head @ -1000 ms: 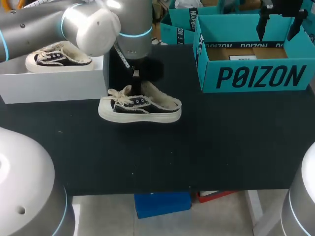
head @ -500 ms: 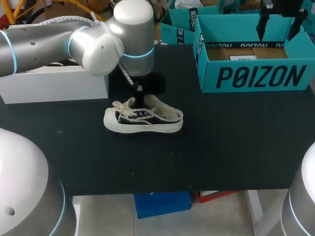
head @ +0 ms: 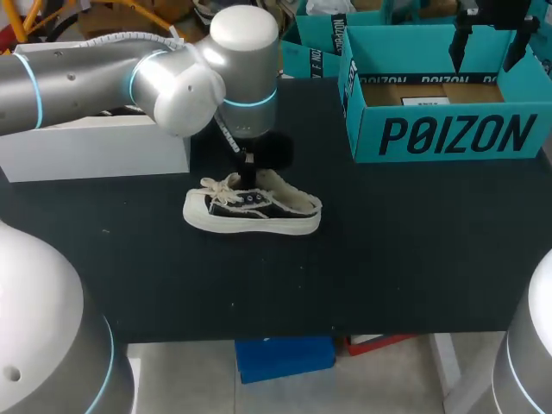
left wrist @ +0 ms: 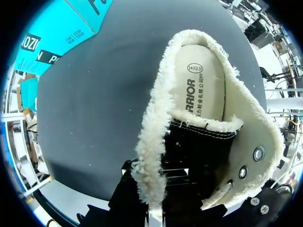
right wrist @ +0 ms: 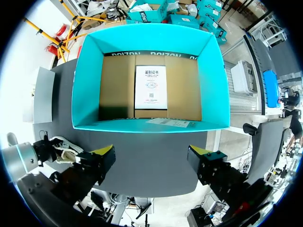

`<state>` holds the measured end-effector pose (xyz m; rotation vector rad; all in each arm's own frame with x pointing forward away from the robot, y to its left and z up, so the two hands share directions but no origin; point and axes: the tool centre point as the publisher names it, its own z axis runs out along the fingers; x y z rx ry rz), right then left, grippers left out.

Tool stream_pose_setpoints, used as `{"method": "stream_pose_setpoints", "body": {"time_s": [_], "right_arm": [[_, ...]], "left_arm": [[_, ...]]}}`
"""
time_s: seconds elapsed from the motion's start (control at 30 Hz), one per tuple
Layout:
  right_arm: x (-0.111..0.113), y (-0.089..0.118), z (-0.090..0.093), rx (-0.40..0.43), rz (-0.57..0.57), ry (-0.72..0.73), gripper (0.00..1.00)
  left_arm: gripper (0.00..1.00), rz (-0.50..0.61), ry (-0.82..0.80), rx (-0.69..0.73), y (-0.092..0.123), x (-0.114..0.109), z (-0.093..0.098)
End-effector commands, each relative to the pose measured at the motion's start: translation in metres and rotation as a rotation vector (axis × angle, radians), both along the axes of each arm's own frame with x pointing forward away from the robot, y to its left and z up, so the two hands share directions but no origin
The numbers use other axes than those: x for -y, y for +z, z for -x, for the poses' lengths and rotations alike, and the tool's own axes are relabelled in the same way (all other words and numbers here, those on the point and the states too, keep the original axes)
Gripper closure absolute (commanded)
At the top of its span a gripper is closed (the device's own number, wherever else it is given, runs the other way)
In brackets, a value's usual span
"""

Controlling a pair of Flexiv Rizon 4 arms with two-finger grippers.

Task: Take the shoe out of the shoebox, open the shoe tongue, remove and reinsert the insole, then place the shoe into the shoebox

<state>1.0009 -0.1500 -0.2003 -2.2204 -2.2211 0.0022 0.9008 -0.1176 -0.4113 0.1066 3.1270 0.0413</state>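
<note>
- Shoe [head: 252, 211] stands sole-down on the black table [head: 388, 259], out of the teal shoebox [head: 448, 134] and well apart from it.
- Left gripper [head: 254, 164] is down at the shoe's opening, against the fleecy collar [left wrist: 151, 137] and the black tongue [left wrist: 199, 156]. Its tips are hidden, but it is shut, on something thin at most.
- Right gripper [right wrist: 151, 156] hangs spread and empty over the shoebox.
- Judgement: the shoe is light, with a soft upper and a stiffer sole. The fleece will squash, so a shallow pinch may slip.
- Tongue looks floppy, so I would take it near its free edge.
- Insole [left wrist: 201, 90] looks thin and bendy. Its exposed heel end is the likeliest hold.
</note>
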Motion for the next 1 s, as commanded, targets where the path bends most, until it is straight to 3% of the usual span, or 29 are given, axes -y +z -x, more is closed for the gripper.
{"method": "stream_pose_setpoints", "body": {"time_s": [0.03, 0.07, 0.13, 0.6, 1.0], "right_arm": [[0.000, 0.000, 0.000, -0.001, 0.000, 0.000, 0.00], [0.000, 0.000, 0.000, -0.001, 0.000, 0.000, 0.00], [0.000, 0.000, 0.000, -0.001, 0.000, 0.000, 0.00], [0.000, 0.000, 0.000, -0.001, 0.000, 0.000, 0.00], [0.000, 0.000, 0.000, -0.001, 0.000, 0.000, 0.00]], "left_arm": [[0.98, 0.000, -0.003, -0.003, -0.004, -0.002, 0.001], [0.76, 0.000, -0.004, -0.004, -0.003, -0.002, 0.001], [0.00, 0.001, -0.005, -0.005, 0.000, -0.003, 0.000], [0.00, 0.010, -0.001, -0.014, 0.031, -0.008, -0.013], [0.00, 0.062, -0.009, -0.051, 0.091, -0.014, -0.012]]}}
